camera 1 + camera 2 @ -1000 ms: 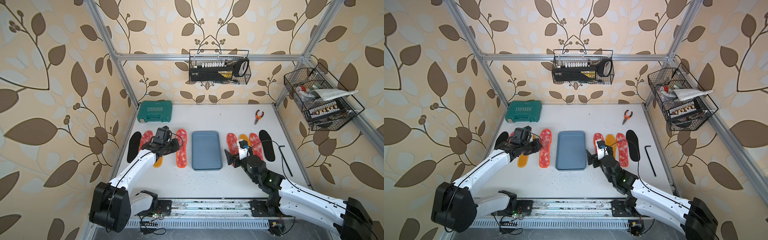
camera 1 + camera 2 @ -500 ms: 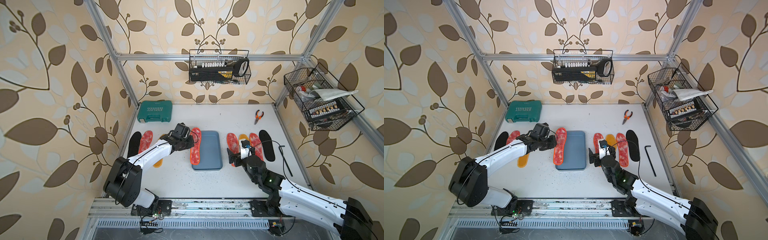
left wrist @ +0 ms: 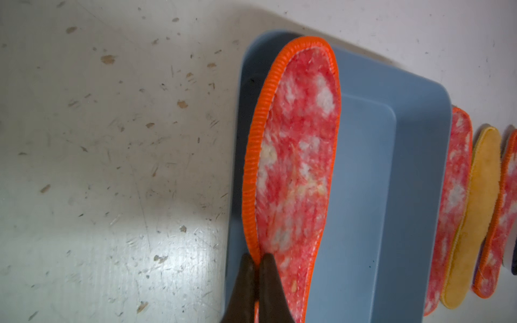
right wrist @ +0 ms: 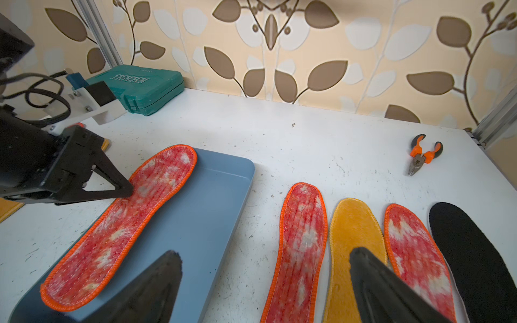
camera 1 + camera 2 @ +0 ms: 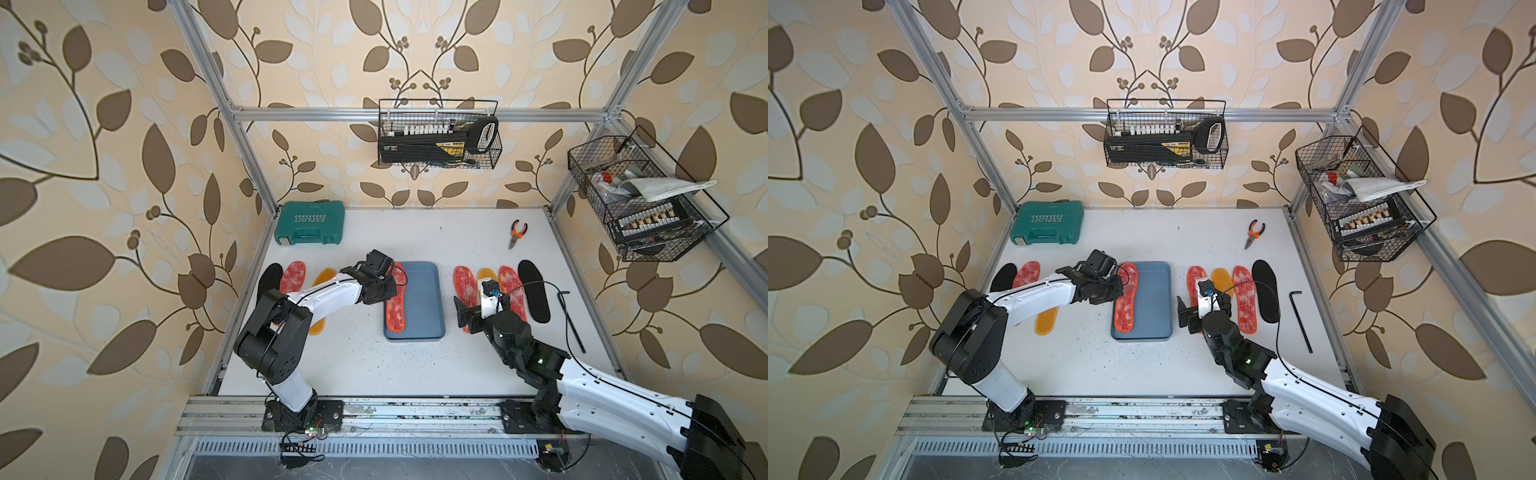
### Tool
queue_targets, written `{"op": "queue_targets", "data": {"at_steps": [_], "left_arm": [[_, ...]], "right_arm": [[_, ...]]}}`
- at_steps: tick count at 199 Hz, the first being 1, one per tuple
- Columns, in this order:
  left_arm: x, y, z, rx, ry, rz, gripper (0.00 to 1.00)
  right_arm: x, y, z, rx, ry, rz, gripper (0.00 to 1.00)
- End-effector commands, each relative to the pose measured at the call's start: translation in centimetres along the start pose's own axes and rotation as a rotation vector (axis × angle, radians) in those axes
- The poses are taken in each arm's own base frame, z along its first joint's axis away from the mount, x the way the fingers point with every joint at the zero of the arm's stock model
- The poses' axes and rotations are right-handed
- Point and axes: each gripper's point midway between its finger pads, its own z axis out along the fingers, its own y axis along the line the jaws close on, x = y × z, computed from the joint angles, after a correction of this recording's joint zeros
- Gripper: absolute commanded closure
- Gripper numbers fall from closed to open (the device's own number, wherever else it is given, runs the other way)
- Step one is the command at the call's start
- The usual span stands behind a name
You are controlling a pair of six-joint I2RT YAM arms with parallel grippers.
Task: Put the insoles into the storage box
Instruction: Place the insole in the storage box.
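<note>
- left fingers (image 3: 243,285), pinched tight on a red insole (image 3: 296,167), have swung it over the box (image 3: 377,195) rim; first one nearly in;
- right fingers (image 4: 391,290) spread wide, holding nothing

The left arm (image 5: 328,293) extended forward and inward over the table, wrist angled down. The left gripper (image 3: 256,260) was pinched tight on the edge of a red-white insole (image 3: 296,167). The right arm (image 5: 602,386) stretched low and forward, and the right gripper (image 4: 264,251) had its jaws spread wide, empty.
</note>
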Motion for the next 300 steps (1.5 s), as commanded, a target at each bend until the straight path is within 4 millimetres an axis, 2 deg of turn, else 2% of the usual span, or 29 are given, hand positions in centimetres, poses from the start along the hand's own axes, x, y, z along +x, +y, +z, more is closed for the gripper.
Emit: {"op": "queue_targets", "data": {"at_steps": [1,119,133,155,169,224,259,285,300], "left_arm": [[-0.9,-0.6,-0.2,-0.02,-0.032,-0.006,1.0],[-0.7,-0.4,0.5,-0.087,-0.018,0.02,1.0],[-0.6,-0.3,0.5,-0.091,-0.017,0.021,0.91],[-0.6,-0.4,0.4,-0.093,-0.016,0.021,0.88],[-0.6,-0.3,0.4,-0.093,-0.016,0.019,0.79],[-0.7,-0.7,0.0,-0.078,-0.021,0.019,0.71],[-1.4,-1.2,-1.9,-0.065,-0.057,0.025,0.67],[-2.7,-1.9,-5.0,-0.022,-0.145,0.072,0.56],[-3.5,-2.1,-7.1,0.009,-0.217,0.132,0.46]], "right_arm": [[0.6,-0.3,0.1,0.016,0.016,-0.001,0.04],[0.7,-0.1,0.4,0.009,0.028,-0.007,0.04],[0.7,0.0,0.4,0.007,0.03,-0.008,0.04],[0.8,0.1,0.5,0.004,0.035,-0.012,0.04],[0.8,0.2,0.5,0.001,0.034,-0.009,0.04],[0.8,0.2,0.5,0.0,0.038,-0.013,0.04],[0.7,-0.2,0.5,0.023,0.033,-0.019,0.04],[0.8,-1.2,0.6,0.066,0.046,-0.02,0.02],[1.2,-2.2,1.0,0.086,0.081,0.009,0.01]]}}
